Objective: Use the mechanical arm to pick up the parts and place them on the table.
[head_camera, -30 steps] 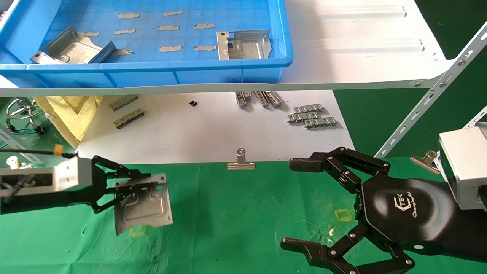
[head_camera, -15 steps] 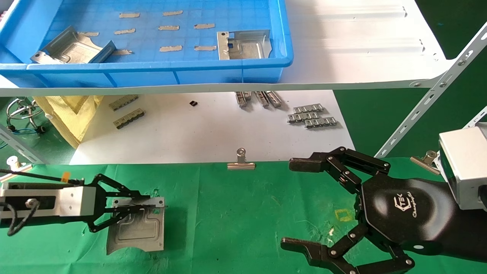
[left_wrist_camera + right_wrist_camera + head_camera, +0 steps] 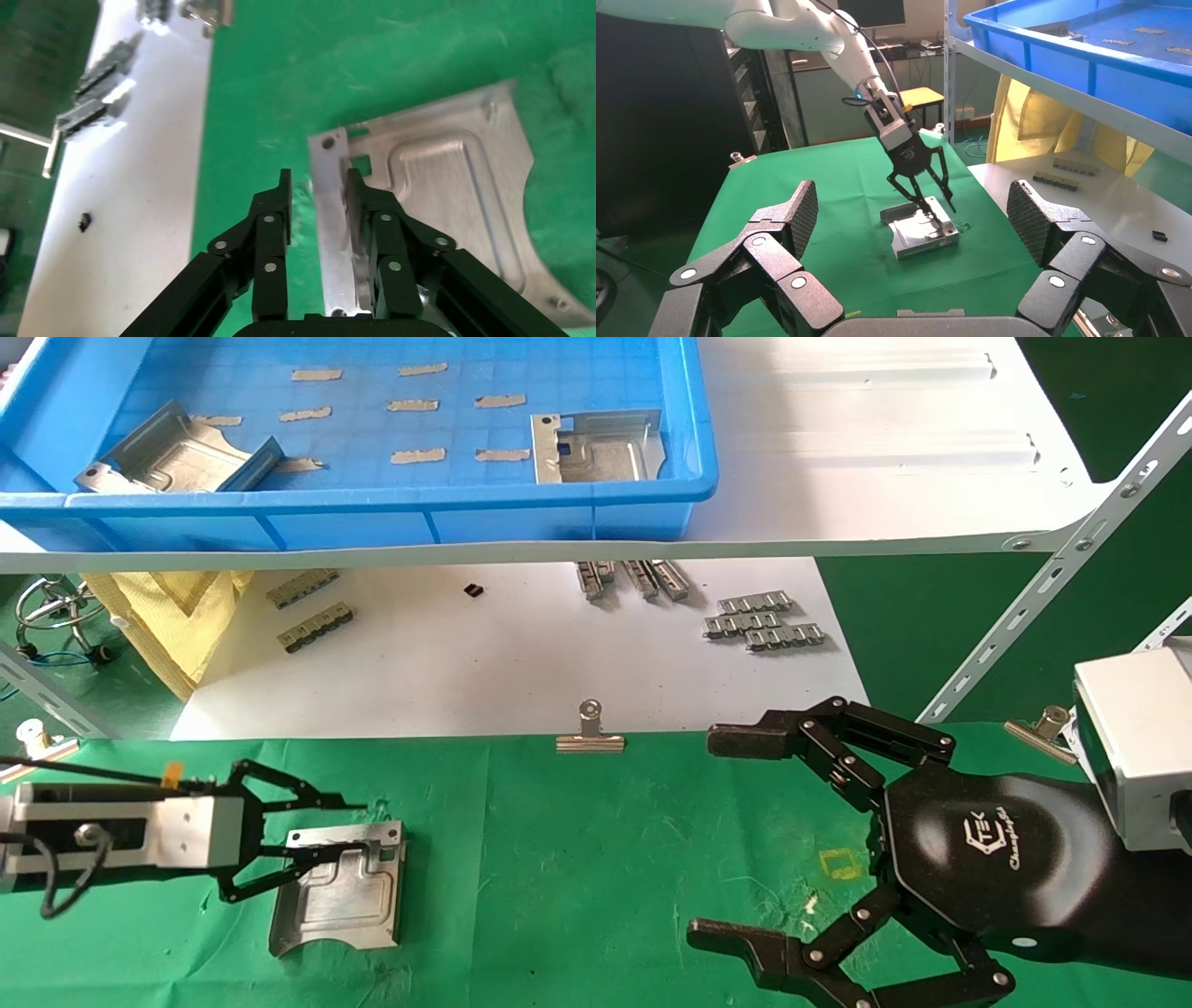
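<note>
Lowered from mid-air, the part [image 3: 340, 889] now lies flat on the green bench [image 3: 596, 859] at about eight o'clock. My left fingers [image 3: 355, 193] have spread slightly off its flange, so this placement looks done; my right gripper [image 3: 736, 836] hangs wide open at four o'clock.

Metal plate on the green table

Left gripper [image 3: 349, 826] straddles the plate's [image 3: 340, 891] flange; right gripper [image 3: 736, 836] hangs spread wide.
</note>
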`<state>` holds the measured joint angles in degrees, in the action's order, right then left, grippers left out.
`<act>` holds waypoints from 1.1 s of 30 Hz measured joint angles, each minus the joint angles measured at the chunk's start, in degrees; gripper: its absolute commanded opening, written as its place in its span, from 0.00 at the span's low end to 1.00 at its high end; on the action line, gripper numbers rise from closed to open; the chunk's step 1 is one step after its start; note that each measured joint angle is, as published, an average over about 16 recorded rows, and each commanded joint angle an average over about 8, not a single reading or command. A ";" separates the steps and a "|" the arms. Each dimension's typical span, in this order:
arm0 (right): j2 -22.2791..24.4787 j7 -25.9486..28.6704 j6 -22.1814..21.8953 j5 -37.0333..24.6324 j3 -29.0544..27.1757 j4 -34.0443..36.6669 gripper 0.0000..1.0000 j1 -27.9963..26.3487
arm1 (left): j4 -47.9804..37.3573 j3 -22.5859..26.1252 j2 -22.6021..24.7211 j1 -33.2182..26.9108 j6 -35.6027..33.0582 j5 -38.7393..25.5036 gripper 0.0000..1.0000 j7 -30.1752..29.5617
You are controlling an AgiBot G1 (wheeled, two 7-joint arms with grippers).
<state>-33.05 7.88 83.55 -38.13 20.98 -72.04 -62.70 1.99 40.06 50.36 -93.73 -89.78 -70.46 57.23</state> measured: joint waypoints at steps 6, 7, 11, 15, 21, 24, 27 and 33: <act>0.00 0.00 0.00 0.00 0.00 0.00 1.00 0.00 | -0.70 -2.62 -0.33 0.80 -1.34 4.02 1.00 -6.83; 0.00 0.00 0.00 0.00 0.00 0.00 1.00 0.00 | -0.73 -3.06 -0.39 1.00 -1.53 4.71 1.00 -8.10; 0.00 0.00 0.00 0.00 0.00 0.00 1.00 0.00 | -0.50 -4.91 -0.59 2.31 -1.99 7.65 1.00 -13.80; 0.00 0.00 -0.01 0.00 0.00 0.01 1.00 0.01 | 0.01 -6.12 -0.71 3.57 -2.11 9.64 1.00 -18.05; 0.00 -0.01 -0.01 0.01 0.00 0.02 1.00 0.01 | 0.54 -6.81 -0.79 4.47 -2.13 10.83 1.00 -20.40; 0.01 -0.01 -0.01 0.01 0.00 0.02 1.00 0.01 | 1.12 -7.02 -0.91 4.79 -2.09 11.11 1.00 -20.89; 0.00 -0.01 -0.01 0.01 0.00 0.02 1.00 0.01 | 2.29 -7.21 -1.15 5.15 -1.99 11.26 1.00 -21.43; 0.00 -0.01 -0.01 0.01 0.00 0.02 1.00 0.01 | 6.61 -8.15 -2.05 6.71 -1.60 12.16 1.00 -24.14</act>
<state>-33.05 7.87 83.54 -38.12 20.98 -72.01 -62.69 8.61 31.91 48.32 -87.02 -91.39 -58.30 33.09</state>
